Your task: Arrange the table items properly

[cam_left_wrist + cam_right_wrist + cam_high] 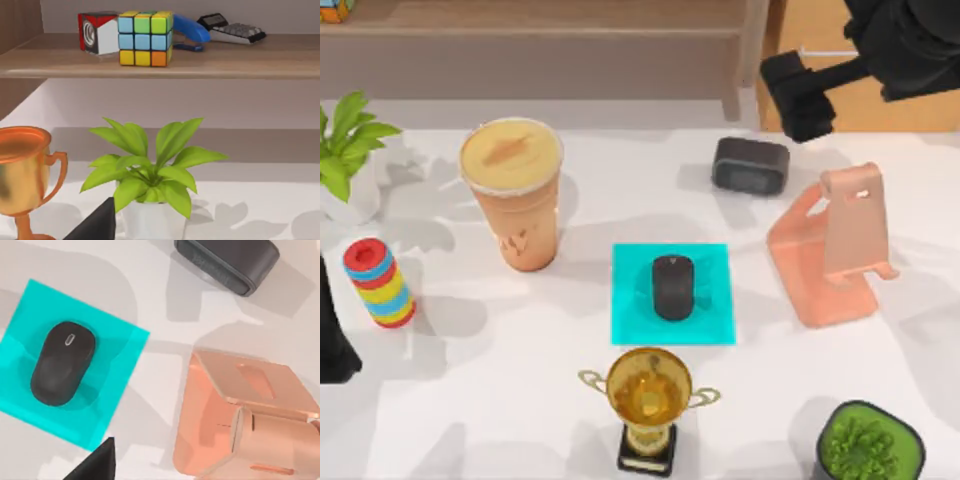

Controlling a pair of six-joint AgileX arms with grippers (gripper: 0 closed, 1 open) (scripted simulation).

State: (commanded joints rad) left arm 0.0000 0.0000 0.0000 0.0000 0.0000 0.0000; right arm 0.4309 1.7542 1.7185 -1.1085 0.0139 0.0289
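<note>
Mouse: small black oval computer mouse (672,287) sits centred on a cyan square mat (630,320), mid-bench, long axis running front to back. Looks already placed.
Cup: tall orange cup with creamy top (515,190) stands upright left of the mat, near a stack of coloured rings (379,283) at the left edge.
Phone stand: salmon-pink plastic phone stand (835,250) right of the mat, cradle empty. No smartphone identifiable on the white bench (520,400).
Other: dark rounded box (750,166) behind the stand, possibly a speaker or clock; gold trophy (648,400) in front of the mat; green leafy plant in white pot (150,175) at far left; second green plant in dark pot (870,445) at front right.
Right arm: right end effector (798,95) hangs above the back-right of the bench, behind the dark box; wrist view looks down on mouse, mat and stand. Finger state: cannot tell.
Left arm: parked at the left edge of the bench; finger state cannot tell.
Handling, mouse: judged light, rigid, smooth curved shell, so slippery. Pinch across the narrow flanks at mid-length, from above.
Handling, cup: judged top-heavy, maybe open at the top. Grip the tapered wall at mid-height, keep vertical.
Risk: trophy and stand sit close to the mat; approach vertically.
</note>
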